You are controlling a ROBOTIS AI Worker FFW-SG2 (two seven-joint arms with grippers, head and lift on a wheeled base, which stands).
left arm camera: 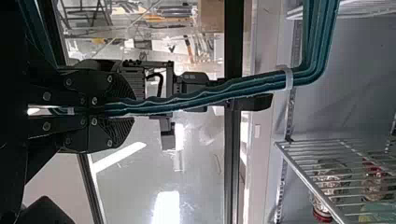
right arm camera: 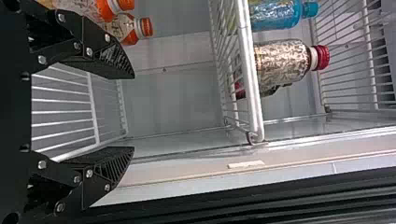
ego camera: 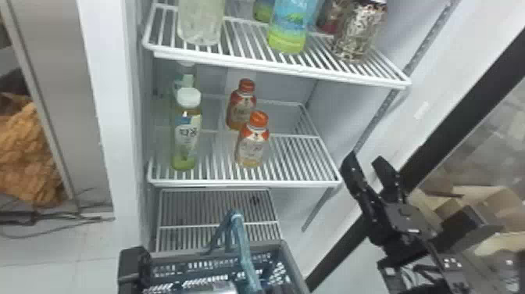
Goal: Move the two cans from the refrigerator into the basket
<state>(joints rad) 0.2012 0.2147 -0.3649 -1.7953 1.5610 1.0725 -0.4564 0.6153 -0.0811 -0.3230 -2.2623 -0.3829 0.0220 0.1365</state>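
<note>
With the left pincer (left arm camera: 123, 110) clamped on the handle (left arm camera: 224, 95), I'd steady the basket (ego camera: 291, 266) below the shelf (ego camera: 242, 183) and ease the right pincer (ego camera: 366, 158), spread beside that shelf, clear.

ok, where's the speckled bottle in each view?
Head view: speckled bottle on the upper shelf, beside the blue-green bottle.
Left wrist view: speckled bottle, seen through the shelf's wires.
Right wrist view: speckled bottle, partly behind the shelf's rail.
Shared landmark: that white wire shelf.
</note>
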